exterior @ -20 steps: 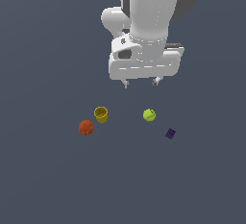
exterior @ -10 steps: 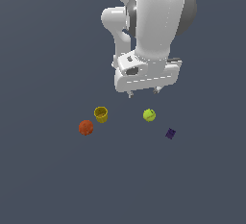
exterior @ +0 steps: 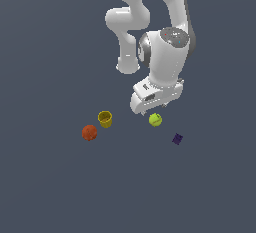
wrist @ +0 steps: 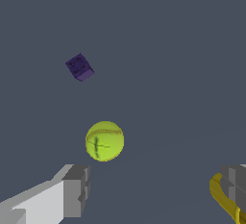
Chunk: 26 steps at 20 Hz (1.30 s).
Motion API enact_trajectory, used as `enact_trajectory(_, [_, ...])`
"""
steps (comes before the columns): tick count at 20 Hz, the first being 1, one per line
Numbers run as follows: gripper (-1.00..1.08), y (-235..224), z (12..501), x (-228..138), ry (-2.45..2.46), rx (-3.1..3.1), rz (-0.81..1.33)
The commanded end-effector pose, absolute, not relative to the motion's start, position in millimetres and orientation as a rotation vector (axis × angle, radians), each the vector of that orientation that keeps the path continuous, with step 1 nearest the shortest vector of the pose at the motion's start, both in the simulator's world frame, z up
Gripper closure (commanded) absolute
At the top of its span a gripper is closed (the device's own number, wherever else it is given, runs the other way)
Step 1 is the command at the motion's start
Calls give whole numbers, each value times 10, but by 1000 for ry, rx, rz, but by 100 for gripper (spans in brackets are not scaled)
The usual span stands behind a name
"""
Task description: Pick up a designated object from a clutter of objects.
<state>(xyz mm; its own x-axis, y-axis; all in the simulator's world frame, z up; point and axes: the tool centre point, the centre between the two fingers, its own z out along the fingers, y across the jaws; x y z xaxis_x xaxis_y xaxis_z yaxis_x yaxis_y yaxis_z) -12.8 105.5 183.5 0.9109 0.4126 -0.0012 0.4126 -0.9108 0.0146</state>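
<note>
The gripper hangs with fingers spread wide and empty, and the tennis ball lies on the floor just off its tips (not between them), cup well left.

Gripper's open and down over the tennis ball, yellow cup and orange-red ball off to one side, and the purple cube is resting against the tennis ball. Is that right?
Not quite: the purple cube is not touching the tennis ball. The wrist view shows bare floor between them, and the exterior view agrees. The rest holds: the gripper is open over the ball, with the yellow cup and orange-red ball off to the exterior view's left.
</note>
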Motion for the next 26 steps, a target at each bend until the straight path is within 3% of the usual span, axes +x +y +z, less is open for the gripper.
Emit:
enact_trajectory(1, [-92, 1142, 1599, -205, 754, 3036, 2])
enact_trajectory(11, [-92, 1365, 1025, -474, 996, 2976, 0])
enact_trajectory(26, [-92, 1406, 779, -543, 1042, 2964, -1])
